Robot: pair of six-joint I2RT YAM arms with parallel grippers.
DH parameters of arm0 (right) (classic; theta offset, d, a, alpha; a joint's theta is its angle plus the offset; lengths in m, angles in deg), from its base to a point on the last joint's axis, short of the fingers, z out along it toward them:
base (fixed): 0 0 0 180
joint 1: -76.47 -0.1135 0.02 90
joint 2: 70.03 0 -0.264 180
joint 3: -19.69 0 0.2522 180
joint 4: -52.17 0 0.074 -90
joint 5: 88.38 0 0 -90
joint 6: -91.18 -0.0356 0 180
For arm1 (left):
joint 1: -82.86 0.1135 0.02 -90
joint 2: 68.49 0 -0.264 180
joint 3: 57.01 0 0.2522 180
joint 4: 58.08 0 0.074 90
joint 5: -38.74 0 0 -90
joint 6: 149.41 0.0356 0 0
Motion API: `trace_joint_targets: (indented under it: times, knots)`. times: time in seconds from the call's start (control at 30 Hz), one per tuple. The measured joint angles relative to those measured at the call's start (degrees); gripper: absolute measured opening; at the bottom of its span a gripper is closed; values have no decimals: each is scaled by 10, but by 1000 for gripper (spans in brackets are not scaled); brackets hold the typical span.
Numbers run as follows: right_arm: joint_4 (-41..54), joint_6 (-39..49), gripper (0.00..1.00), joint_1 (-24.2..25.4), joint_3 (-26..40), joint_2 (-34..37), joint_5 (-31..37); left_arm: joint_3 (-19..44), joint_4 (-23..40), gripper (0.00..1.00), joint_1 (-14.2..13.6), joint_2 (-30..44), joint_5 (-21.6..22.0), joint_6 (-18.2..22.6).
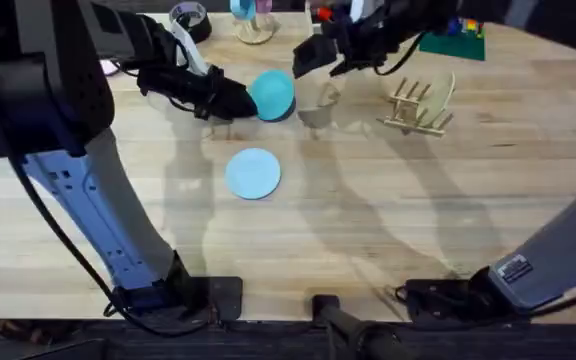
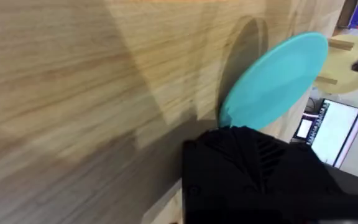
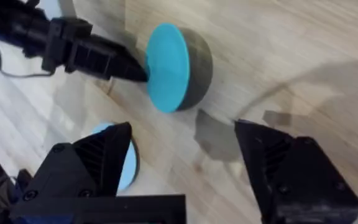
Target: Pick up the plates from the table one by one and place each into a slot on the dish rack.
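Observation:
The teal plate (image 1: 273,94) hangs tilted on edge above the table (image 1: 368,210), casting a shadow below it. My left gripper (image 1: 244,100) is shut on its rim; the right wrist view shows the same grip (image 3: 143,73) on the teal plate (image 3: 168,65). In the left wrist view the teal plate (image 2: 277,81) sticks out past my black fingers (image 2: 241,155). The pale sky blue plate (image 1: 253,172) lies flat at the table's middle. My right gripper (image 1: 315,58) hovers open just right of the teal plate, fingers (image 3: 104,155) wide apart. The dish rack (image 1: 415,108) stands to the right.
A cream plate (image 1: 444,88) stands in the rack's far side. A tape roll (image 1: 190,20), a small stand (image 1: 253,30) and a green block (image 1: 454,40) line the table's back edge. Bare planks lie between the blue plate and the rack.

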Motion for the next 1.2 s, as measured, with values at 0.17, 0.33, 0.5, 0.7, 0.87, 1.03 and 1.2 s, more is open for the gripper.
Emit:
trace_joint_targets:
  times: [0.17,0.33,0.5,0.7,0.87,1.03,1.2]
  knots:
    - [-49,-25,993,-13,0,29,0,0,0,41,0,0,0,0]
    - [-99,-54,993,-31,0,54,0,0,0,41,0,0,0,0]
    - [-134,-86,994,-48,0,84,0,0,0,41,0,0,0,0]
    - [-162,-119,995,-64,0,117,0,0,0,40,0,0,0,0]
    - [-187,-142,995,-76,0,137,1,0,0,40,0,0,0,0]
    - [-192,-149,978,-78,1,138,1,0,0,41,0,0,0,0]
    - [-194,-154,795,-79,1,143,1,0,0,41,0,0,0,0]
